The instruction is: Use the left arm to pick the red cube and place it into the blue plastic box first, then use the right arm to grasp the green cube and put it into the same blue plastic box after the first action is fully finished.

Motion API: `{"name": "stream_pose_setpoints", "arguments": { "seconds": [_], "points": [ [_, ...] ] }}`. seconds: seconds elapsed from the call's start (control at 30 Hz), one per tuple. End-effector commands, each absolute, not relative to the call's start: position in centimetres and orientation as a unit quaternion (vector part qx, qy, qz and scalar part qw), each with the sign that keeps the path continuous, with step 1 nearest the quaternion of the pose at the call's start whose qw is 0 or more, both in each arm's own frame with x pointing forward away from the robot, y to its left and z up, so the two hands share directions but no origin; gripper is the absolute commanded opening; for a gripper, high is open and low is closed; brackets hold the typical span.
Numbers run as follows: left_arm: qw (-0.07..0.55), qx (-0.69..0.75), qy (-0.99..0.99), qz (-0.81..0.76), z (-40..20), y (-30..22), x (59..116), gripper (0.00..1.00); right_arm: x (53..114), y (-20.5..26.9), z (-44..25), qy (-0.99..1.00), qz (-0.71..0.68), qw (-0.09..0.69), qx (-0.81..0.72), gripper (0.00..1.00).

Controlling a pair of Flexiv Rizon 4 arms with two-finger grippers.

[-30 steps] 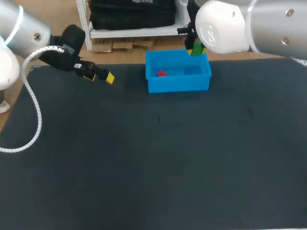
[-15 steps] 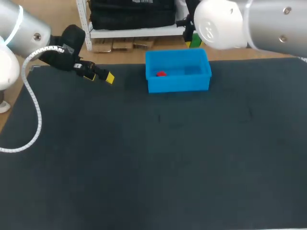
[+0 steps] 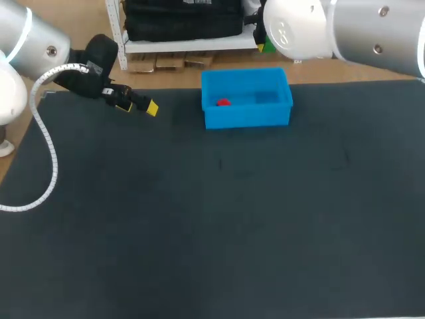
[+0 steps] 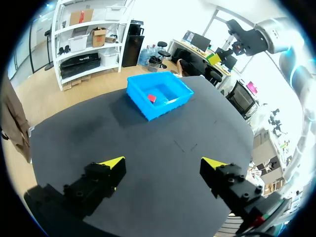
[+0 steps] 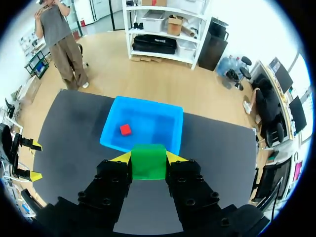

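The blue plastic box [image 3: 247,117] stands at the table's far middle, and the red cube [image 3: 223,102] lies inside it at its left end. In the right wrist view my right gripper [image 5: 149,157] is shut on the green cube [image 5: 148,167], held high above the table on the near side of the box [image 5: 154,122] and the red cube [image 5: 125,129]. In the head view that gripper is partly hidden behind my right arm [image 3: 312,30]. My left gripper [image 4: 162,163] stands open and empty at the far left [image 3: 151,107], well away from the box [image 4: 161,110].
The dark mat [image 3: 212,219] covers the table in front of the box. My left arm's white cable [image 3: 48,143] hangs over the mat's left edge.
My right arm has moved up and toward the table's far edge with the green cube, which is now partly hidden behind the arm in the head view. The left arm has kept still.
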State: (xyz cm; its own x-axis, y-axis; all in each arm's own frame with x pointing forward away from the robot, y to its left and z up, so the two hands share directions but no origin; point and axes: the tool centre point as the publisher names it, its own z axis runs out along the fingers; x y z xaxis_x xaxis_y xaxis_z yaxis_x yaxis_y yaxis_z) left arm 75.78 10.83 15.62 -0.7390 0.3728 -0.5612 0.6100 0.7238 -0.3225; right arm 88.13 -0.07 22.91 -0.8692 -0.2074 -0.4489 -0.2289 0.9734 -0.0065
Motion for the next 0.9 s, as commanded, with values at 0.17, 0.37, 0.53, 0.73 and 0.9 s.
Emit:
{"name": "stream_pose_setpoints", "arguments": {
  "seconds": [0.17, 0.37, 0.53, 0.73, 0.9],
  "points": [
    [0.235, 0.275, 0.897, -0.253, 15.6, 10.9, 75.9, 1.0, 90.1, 0.0, 22.6, 0.968, 0.016, 0.225, -0.113, 0.0],
    [0.235, 0.275, 0.897, -0.253, 15.6, 10.9, 75.9, 1.0, 91.1, 0.1, 22.3, 0.968, 0.013, 0.225, -0.113, 0.0],
    [0.235, 0.275, 0.897, -0.253, 15.6, 10.9, 75.9, 1.0, 91.6, 0.3, 22.3, 0.967, 0.013, 0.226, -0.114, 0.0],
    [0.235, 0.275, 0.897, -0.253, 15.6, 10.9, 75.9, 1.0, 92.3, 0.7, 22.0, 0.967, 0.015, 0.226, -0.114, 0.0],
    [0.235, 0.275, 0.897, -0.253, 15.6, 10.9, 75.9, 1.0, 93.1, 0.8, 21.9, 0.967, 0.014, 0.23, -0.113, 0.0]
  ]
}}
